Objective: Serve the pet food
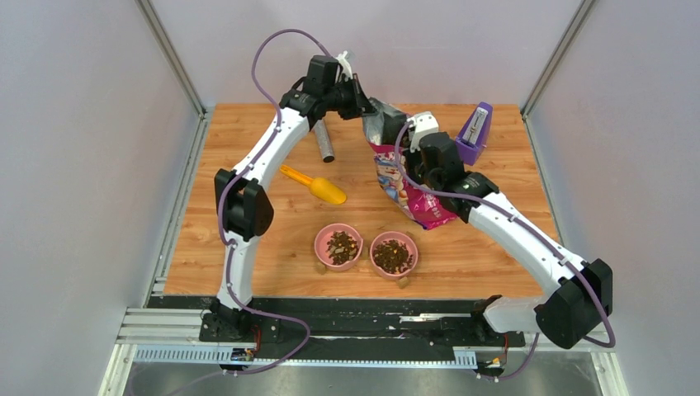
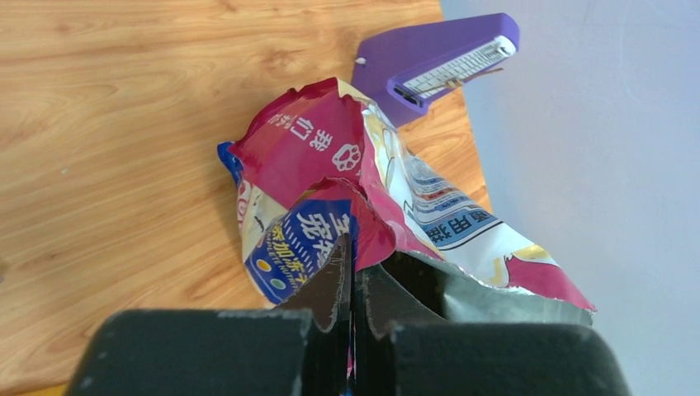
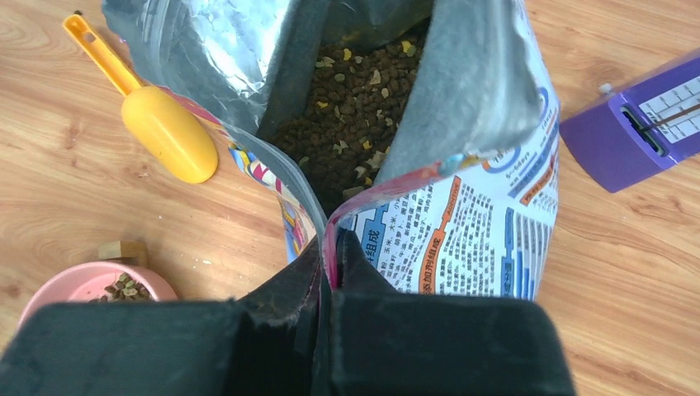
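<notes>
Wooden table (image 1: 272, 266) with a glossy pink-purple cartoon-cat bag (image 1: 406, 186) in the middle, mouth open and silver lining showing. Yellow scoop (image 1: 314, 185) lies to its left, metal tube (image 1: 323, 142) behind that. Purple gadget with a white scale (image 1: 474, 134) stands back right. Two pink bowls (image 1: 319, 241) (image 1: 415, 250) sit side by side up front.

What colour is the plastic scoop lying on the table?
The scoop is yellow; the right wrist view shows it best.
</notes>
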Tool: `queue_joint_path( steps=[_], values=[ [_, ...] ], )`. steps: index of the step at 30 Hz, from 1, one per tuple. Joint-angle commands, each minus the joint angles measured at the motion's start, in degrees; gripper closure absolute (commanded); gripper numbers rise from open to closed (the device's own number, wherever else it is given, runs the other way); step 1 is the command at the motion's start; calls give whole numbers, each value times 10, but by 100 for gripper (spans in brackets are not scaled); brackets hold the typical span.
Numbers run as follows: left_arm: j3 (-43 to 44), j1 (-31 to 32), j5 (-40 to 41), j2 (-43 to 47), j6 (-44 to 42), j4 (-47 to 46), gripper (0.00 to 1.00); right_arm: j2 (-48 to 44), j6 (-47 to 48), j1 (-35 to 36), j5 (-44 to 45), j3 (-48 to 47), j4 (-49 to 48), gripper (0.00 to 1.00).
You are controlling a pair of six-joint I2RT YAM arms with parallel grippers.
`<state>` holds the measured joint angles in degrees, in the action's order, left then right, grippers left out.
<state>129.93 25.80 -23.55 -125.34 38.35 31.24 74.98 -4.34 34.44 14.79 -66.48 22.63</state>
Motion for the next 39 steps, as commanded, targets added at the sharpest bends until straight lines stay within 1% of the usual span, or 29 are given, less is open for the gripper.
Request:
queue_joint_path(
  steps=[1,4,7,12,17,22,31,34,35,36,37,38,39],
  values=[
    [-27,-37,79,98,3,21,100,-44,27,-74,-68,-16,-84,100],
    [-65,-37,105,136,10,27,100,-56,40,-103,-120,-11,-104,100],
    [-88,-37,124,175,15,33,100,-58,74,-118,-154,-12,-114,100],
    [-126,-37,122,217,31,31,100,-64,90,-131,-194,-12,-122,100],
    [-131,-37,109,233,39,42,100,-78,95,-136,-204,-12,-124,100],
    [-123,-38,125,251,46,80,100,-85,82,-150,-228,-13,-121,100],
    [-130,-37,117,260,50,92,100,-45,72,-168,-262,-7,-135,100],
    [-130,-39,115,258,43,82,100,-28,76,-182,-303,-12,-138,100],
    [-132,-40,111,256,40,75,95,-24,79,-184,-314,-13,-138,100],
    [-133,-43,103,254,37,69,83,-20,82,-185,-331,-12,-138,100],
    [-136,-45,95,249,32,58,78,-16,84,-186,-348,-12,-138,100],
    [-137,-51,77,247,29,52,69,-13,86,-187,-369,-12,-139,100],
    [-139,-54,65,242,19,38,64,-9,87,-187,-385,-12,-138,100]
  ],
)
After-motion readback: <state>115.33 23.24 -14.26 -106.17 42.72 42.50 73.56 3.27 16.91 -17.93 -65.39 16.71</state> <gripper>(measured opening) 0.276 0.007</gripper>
